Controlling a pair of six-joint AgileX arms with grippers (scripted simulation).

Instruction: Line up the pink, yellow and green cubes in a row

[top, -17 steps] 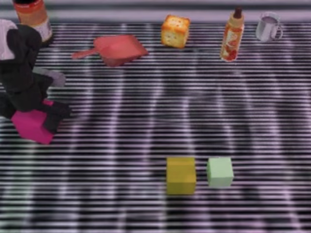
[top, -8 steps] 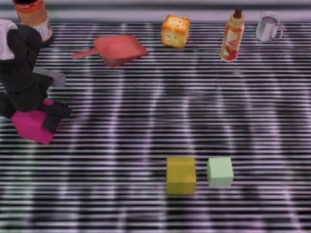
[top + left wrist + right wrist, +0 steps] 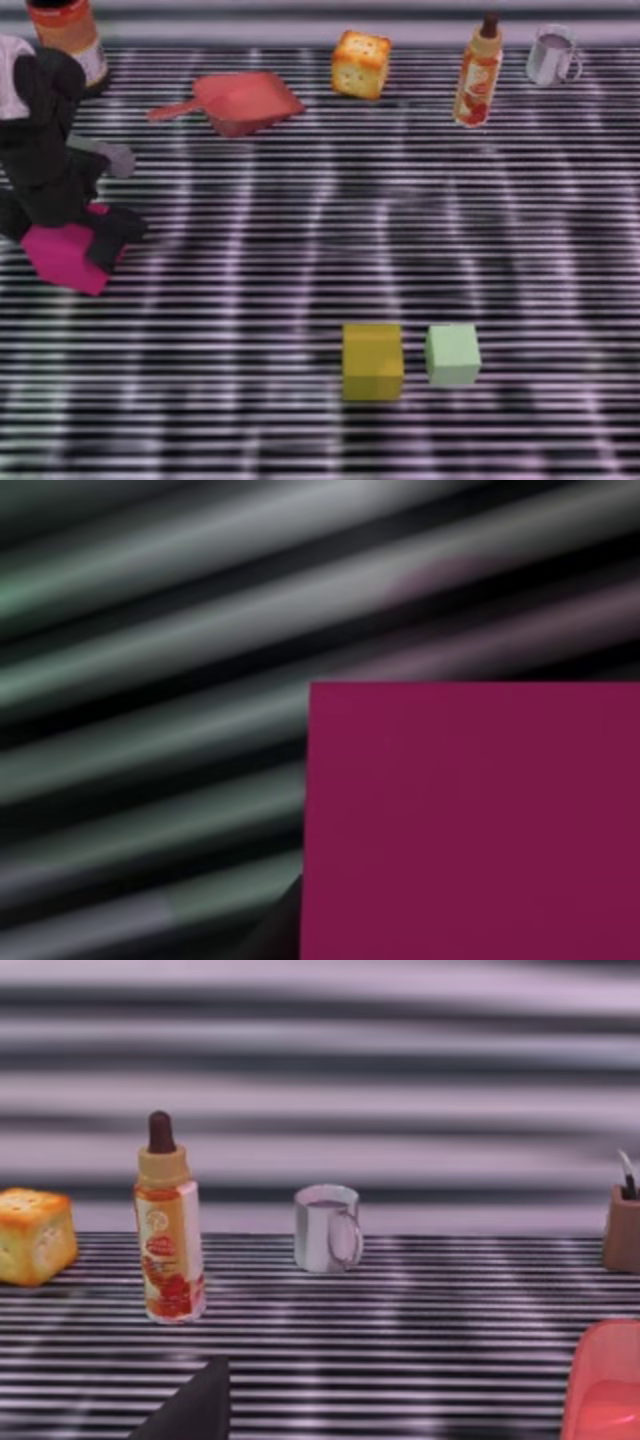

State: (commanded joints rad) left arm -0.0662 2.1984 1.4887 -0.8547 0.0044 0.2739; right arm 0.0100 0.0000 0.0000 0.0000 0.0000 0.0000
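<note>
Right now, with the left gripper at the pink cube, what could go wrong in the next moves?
1. The left gripper sits at one edge of the pink cube, so the cube may twist or slip when lifted.
2. The yellow cube and green cube stand close together; setting the large pink cube beside them could knock the row.

Lighting is even and diffuse in the top view, no clear single source. The striped surface [image 3: 300, 250] shows wavy moiré-like ripples and pale glare streaks. Shadows are weak: a faint dark patch beside the yellow cube [image 3: 372, 361] and the green cube [image 3: 453, 354]. The left wrist view is heavily defocused, stripes smeared into soft bands, the pink cube [image 3: 470, 820] flat and textureless. The right wrist view is brighter, its background bands blurred.
</note>
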